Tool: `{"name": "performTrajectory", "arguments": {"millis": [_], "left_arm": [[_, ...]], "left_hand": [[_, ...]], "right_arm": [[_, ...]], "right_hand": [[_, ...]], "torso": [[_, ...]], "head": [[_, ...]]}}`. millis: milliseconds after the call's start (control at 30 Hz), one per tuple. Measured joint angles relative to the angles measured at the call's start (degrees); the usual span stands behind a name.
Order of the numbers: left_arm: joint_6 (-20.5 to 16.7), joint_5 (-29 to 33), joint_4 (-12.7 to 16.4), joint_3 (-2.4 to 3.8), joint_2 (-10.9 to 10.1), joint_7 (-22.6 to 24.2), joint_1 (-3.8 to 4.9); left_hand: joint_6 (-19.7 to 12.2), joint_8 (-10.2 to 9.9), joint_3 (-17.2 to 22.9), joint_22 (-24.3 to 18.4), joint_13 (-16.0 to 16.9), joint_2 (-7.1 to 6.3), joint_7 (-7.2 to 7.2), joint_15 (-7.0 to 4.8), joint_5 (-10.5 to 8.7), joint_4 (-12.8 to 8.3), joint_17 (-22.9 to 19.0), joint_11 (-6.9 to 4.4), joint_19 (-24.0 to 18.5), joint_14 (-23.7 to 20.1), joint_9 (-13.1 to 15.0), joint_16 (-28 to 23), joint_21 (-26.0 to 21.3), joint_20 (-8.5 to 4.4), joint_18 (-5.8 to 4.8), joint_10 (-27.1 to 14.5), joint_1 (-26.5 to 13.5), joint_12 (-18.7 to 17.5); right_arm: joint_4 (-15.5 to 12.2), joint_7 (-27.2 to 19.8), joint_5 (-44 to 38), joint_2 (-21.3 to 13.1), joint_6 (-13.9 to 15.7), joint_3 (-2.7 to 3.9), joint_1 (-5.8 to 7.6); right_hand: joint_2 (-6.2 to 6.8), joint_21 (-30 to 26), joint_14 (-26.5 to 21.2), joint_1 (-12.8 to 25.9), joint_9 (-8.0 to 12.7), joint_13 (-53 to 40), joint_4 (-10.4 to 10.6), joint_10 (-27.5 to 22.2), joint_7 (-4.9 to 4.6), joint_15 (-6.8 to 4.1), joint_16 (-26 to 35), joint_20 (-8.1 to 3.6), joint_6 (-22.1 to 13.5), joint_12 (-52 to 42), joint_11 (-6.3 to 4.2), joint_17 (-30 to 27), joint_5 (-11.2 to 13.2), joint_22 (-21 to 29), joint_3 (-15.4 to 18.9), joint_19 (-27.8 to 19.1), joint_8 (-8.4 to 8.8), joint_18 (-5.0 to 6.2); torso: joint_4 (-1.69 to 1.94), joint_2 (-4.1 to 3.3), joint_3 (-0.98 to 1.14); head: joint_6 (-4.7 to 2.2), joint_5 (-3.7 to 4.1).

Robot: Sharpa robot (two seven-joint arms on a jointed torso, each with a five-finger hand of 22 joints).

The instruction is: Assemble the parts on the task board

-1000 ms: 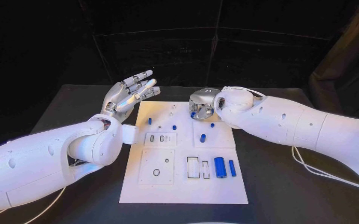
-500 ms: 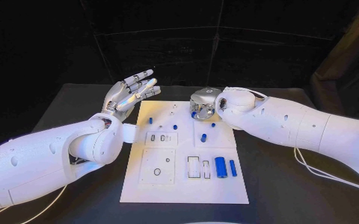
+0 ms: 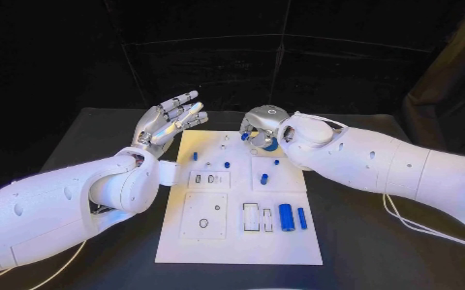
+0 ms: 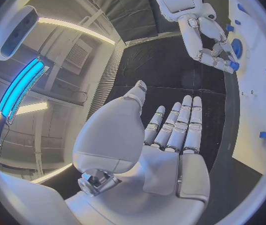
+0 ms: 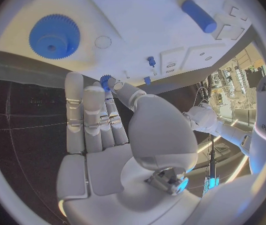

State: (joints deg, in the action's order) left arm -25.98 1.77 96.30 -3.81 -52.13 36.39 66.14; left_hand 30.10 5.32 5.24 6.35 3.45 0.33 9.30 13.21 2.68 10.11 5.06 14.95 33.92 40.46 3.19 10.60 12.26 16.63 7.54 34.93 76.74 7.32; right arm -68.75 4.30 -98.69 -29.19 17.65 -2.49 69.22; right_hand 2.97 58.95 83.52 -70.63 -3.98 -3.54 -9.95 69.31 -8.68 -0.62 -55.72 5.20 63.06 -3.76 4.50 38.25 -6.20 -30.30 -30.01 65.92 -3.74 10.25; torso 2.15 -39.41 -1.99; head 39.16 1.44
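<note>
The white task board (image 3: pixel 237 244) lies in the middle of the black table. My right hand (image 3: pixel 260 126) hovers over its far edge and pinches a small blue gear (image 5: pixel 104 79) between thumb and fingertip. In the left wrist view, that hand (image 4: pixel 205 35) and the gear (image 4: pixel 233 65) are also seen. A large blue gear (image 5: pixel 53 36) lies flat on the board just below the hand. My left hand (image 3: pixel 171 119) is raised off the board's far left corner, fingers spread and holding nothing. Short blue pegs (image 3: pixel 263 178) stand mid-board, and a thick blue cylinder (image 3: pixel 286 217) lies beside a thin one (image 3: pixel 302 217).
Two raised white plates with slots (image 3: pixel 207 179) and a round hole (image 3: pixel 203 222) sit on the board's left half, and rectangular cut-outs (image 3: pixel 251 216) lie next to the cylinders. A white cable (image 3: pixel 412 221) runs over the table at the right.
My right hand has lifted and turned toward the far edge with the small blue gear in its fingertips, uncovering the large gear. The left hand has not moved.
</note>
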Motion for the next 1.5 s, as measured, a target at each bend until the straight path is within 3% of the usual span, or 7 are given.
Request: {"name": "performTrajectory", "arguments": {"millis": [433,1000,1500], "left_arm": [[0.09,0.01,-0.08,0.0,0.27,-0.03,0.0],[0.22,0.02,-0.26,0.01,0.58,-0.03,0.07],[0.32,0.04,-0.38,0.01,0.84,-0.05,0.12]], "left_hand": [[0.0,0.0,-0.16,0.01,0.0,0.22,0.0,0.0,0.0,-0.16,0.0,0.0,0.0,0.0,0.0,0.0,0.0,0.0,0.0,0.0,0.22,0.0],[0.0,0.0,-0.16,-0.03,0.01,0.22,0.0,0.0,0.0,-0.16,0.01,0.0,0.0,0.0,0.0,0.0,0.0,0.0,0.0,0.0,0.22,0.0],[0.0,0.0,-0.16,-0.03,0.01,0.22,0.0,0.0,0.0,-0.16,-0.05,0.0,0.0,0.0,-0.01,0.0,0.0,0.0,-0.01,0.0,0.22,0.0]], "right_arm": [[3.57,0.9,-0.04,3.56,2.77,0.01,0.0],[7.31,0.64,-0.1,6.68,1.88,0.01,0.0],[9.66,0.59,-0.28,8.94,0.59,0.01,0.0]], "right_hand": [[0.21,0.4,0.0,0.2,0.03,0.0,0.24,0.0,0.0,0.0,-0.5,0.0,0.0,0.0,0.0,0.42,0.0,-0.33,-0.24,0.0,0.15,0.0],[0.44,0.62,0.0,0.44,0.08,0.0,0.39,0.0,0.0,0.0,-0.72,0.0,-0.01,0.0,0.0,0.63,0.0,-0.65,-0.39,0.0,0.27,0.0],[0.44,0.62,0.0,0.44,0.17,0.0,0.63,-0.01,0.0,0.0,-0.96,0.0,-0.03,0.0,0.0,0.72,0.01,-0.71,-0.63,0.0,0.31,0.0]], "torso": [[0.49,-0.61,-0.34],[0.86,-1.09,-0.71],[0.94,-1.28,-0.85]], "head": [[-0.36,0.21],[-0.29,0.01],[-0.3,-0.09]]}}
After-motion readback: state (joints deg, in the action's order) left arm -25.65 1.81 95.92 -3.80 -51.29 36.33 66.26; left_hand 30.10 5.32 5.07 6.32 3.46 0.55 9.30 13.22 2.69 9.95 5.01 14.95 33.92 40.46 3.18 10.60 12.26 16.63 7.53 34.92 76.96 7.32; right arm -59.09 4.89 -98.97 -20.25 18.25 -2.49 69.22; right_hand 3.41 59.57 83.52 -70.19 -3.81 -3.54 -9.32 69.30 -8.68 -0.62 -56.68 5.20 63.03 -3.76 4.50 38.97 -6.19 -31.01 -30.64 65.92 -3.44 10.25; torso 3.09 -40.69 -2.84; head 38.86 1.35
